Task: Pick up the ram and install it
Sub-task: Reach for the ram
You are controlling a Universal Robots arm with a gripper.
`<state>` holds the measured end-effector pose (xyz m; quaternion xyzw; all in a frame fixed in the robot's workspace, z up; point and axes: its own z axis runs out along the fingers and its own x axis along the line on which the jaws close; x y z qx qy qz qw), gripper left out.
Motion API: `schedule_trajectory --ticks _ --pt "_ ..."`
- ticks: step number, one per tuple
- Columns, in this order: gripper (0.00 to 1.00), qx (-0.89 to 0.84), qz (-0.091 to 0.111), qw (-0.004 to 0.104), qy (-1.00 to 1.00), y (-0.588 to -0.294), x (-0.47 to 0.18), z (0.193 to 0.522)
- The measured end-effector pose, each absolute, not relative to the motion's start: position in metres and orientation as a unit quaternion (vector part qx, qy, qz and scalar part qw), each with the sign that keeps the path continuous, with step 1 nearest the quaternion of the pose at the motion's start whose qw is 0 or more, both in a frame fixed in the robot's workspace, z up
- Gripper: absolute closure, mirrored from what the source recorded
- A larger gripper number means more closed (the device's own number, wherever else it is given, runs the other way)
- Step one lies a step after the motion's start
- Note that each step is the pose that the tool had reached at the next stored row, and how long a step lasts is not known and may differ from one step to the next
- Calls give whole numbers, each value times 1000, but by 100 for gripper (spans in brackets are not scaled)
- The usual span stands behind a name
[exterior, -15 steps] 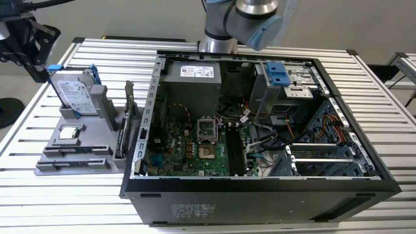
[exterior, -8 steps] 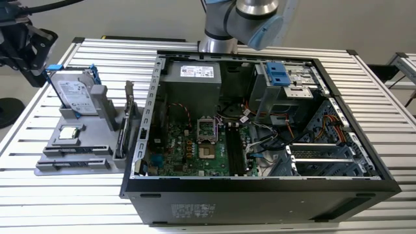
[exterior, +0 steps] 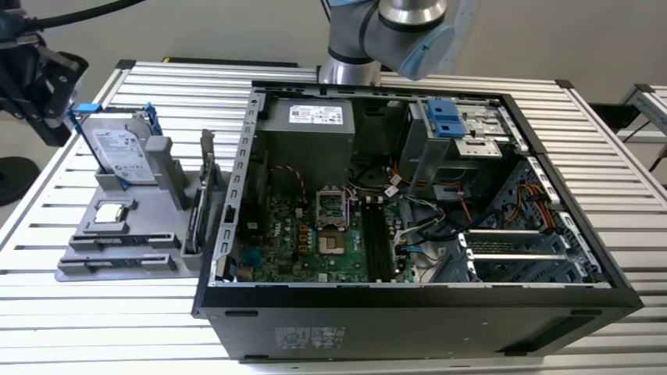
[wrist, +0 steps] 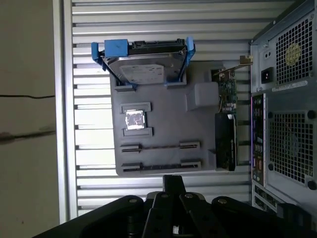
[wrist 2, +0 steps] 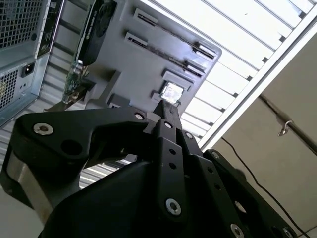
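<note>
The ram (wrist: 161,147) looks like a thin dark strip seen edge-on. It sits between the end clips of the grey parts holder (wrist: 168,124), in the slot nearest the processor chip (wrist: 134,119). It also shows in the exterior view as the ram (exterior: 120,238) and in the second wrist view as the ram (wrist 2: 168,55). My black gripper (exterior: 50,129) hangs at the exterior view's far left, up off the table and beyond the holder's (exterior: 99,262) outer edge. In both wrist views the fingers (wrist: 173,183) meet in one tip (wrist 2: 166,106) with nothing between them.
On the holder stand a silver hard drive in a blue frame (exterior: 120,152) and an upright card with a metal bracket (exterior: 208,191). The open computer case (exterior: 417,195) lies to the exterior view's right, showing its motherboard (exterior: 323,234). The slatted table's edge (wrist: 64,124) runs near the holder.
</note>
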<state>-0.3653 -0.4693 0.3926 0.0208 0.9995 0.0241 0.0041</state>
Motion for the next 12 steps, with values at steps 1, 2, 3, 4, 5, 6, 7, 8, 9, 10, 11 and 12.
schedule_trajectory --ticks 1,2,3,4,5,6,7,8,9,10,11,12 --pt "100 21 24 4 999 -470 -365 393" --pt "100 21 24 4 999 -471 -365 393" --pt "100 20 24 4 999 -471 -365 393" --pt "100 20 24 4 1000 -472 -365 393" --pt "100 19 24 4 1000 -472 -365 392" --pt "100 18 24 4 1000 -473 -365 393" --pt "100 17 24 4 1000 -473 -365 393" --pt "100 16 24 4 1000 -474 -365 393" --pt "100 15 24 4 1000 -475 -365 393" --pt "100 14 24 4 1000 -475 -365 393" --pt "100 12 24 4 1000 -476 -365 393" --pt "100 11 24 4 1000 -477 -365 393"
